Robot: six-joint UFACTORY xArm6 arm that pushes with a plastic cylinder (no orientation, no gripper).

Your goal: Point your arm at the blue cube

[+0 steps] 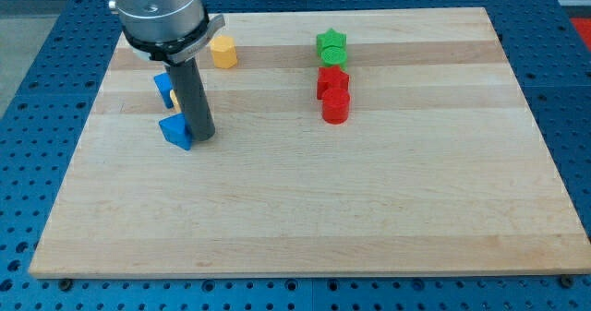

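Observation:
My dark rod comes down from the arm at the view's top left; my tip point(203, 136) rests on the board, touching the right side of a blue triangular block point(174, 130). A blue cube point(163, 89) lies just above and left of that, partly behind the rod, with a small yellow block point(174, 99) peeking out at its right edge. The cube sits up and left of my tip, a short way off.
A yellow hexagonal block point(223, 51) lies near the board's top edge. A green star block point(331, 47) sits above a red star-like block point(332, 79) and a red cylinder point(335, 108). The wooden board point(323, 209) lies on a blue perforated table.

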